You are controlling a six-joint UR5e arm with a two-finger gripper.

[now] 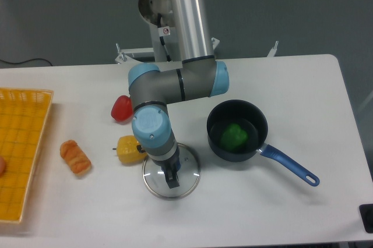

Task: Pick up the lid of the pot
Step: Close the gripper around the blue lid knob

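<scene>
So, on the far left of the white worktop stands a yellow crate, with something orange-red inside at the picture's edge. To its right lies a knobbly orange-brown item, apart from everything the job needs. Further right come a red vegetable on the far side and a yellow one nearer, just beside the lid.

The pot lid, clear with a metal rim, lies flat on the near-middle of the worktop, between the yellow vegetable and the pan. The arm reaches in from the far side, and the fingers point down over the lid, close to its blue knob. They overlap one another from this angle, so I cannot tell how wide they are spread or whether they have hold of anything. As best I can make out, the knob sits slightly to their right and far side.

I judge the approach nearly done. What is left, by my reading, is to line up on the knob, close on it and raise the lid; no lift shows.

Right of that, the dark pan holds something green, its blue handle pointing right and near. A black object sits at the right edge.
</scene>
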